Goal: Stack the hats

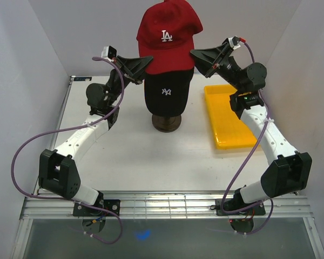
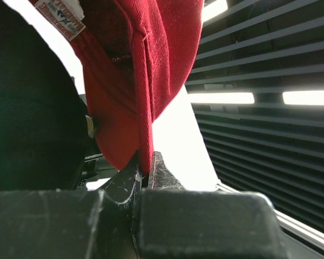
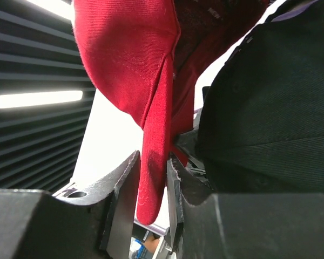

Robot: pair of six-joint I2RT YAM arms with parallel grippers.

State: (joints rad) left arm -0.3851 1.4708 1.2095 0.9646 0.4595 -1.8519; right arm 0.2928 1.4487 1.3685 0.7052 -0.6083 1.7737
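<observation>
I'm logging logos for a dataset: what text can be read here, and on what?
"LA", white, on the front of the red cap.
"NY", white, on the front of the black cap.
Tag inside the red cap, left wrist view: print too small to read.

Top external overhead from behind, looking down — both wrists close, looking up; all share red cap point(image 1: 167, 38).

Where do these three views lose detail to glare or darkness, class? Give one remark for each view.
Top external: evenly lit and sharp; the logo on the red cap reads clearly. Left wrist: the ceiling light strips burn out to white behind the cap, backlighting it. Right wrist: the same backlight glare, one light strip overexposed, though the black cap keeps its weave.
</observation>
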